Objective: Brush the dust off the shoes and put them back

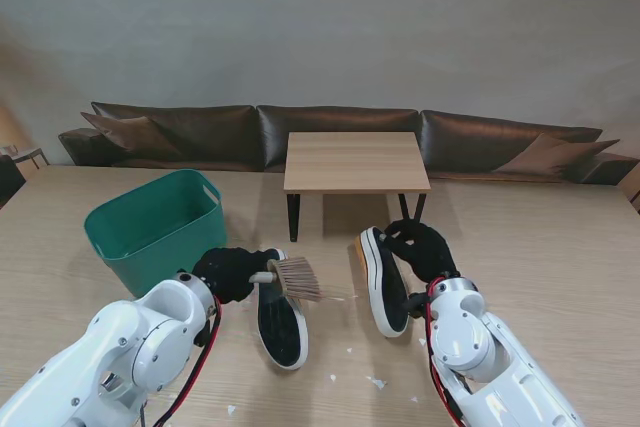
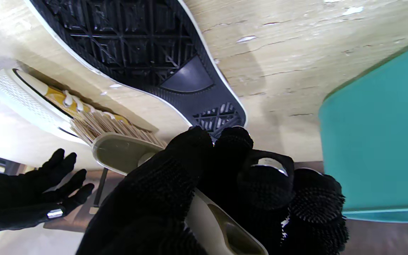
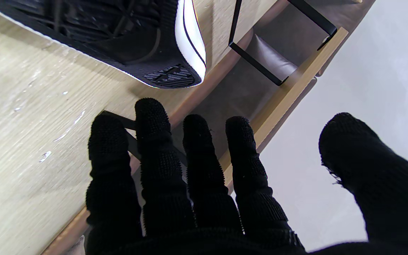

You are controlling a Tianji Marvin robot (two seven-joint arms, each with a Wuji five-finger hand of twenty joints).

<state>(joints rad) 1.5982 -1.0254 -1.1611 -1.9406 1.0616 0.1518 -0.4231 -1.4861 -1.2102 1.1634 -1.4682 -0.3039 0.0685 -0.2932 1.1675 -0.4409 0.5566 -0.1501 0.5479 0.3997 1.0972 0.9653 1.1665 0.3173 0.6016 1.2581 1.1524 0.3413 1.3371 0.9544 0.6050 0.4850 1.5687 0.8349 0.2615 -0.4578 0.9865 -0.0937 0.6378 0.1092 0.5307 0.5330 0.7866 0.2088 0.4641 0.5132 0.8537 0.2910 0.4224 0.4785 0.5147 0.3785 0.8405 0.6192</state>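
A: What was around the shoes?
B: Teal plastic basket [image 1: 155, 227] on the left of the worktop [image 1: 560, 247], just beside the left hand [image 1: 228, 272]. Small wooden side table [image 1: 356, 161] on black legs past the shoes, farther from me. Brown leather sofa [image 1: 330, 132] behind it, along the wall. White flecks [image 1: 376, 382] scattered on the worktop nearer to me.

A: Counts?
B: Two shoes, one brush, one basket, one side table.

A: Shoe positions?
B: Left shoe [image 1: 280, 317] lay sole-up, black tread showing. Right shoe [image 1: 383, 279] stood on its side edge, white sidewall facing left, black sole facing right. The two were apart, bare worktop between them.

A: Hands?
B: Left hand was clenched round the handle of the brush [image 1: 291, 278]; its bristles pointed toward the right shoe, above the left shoe's heel end. Couldn't tell whether the bristles touched anything. Right hand [image 1: 422, 247] had its fingers [image 3: 161, 166] spread and released, grasping nothing, sat at the far end of the right shoe. Contact with the shoe unclear.

A: Anything in the way?
B: Basket crowded the left hand's side.
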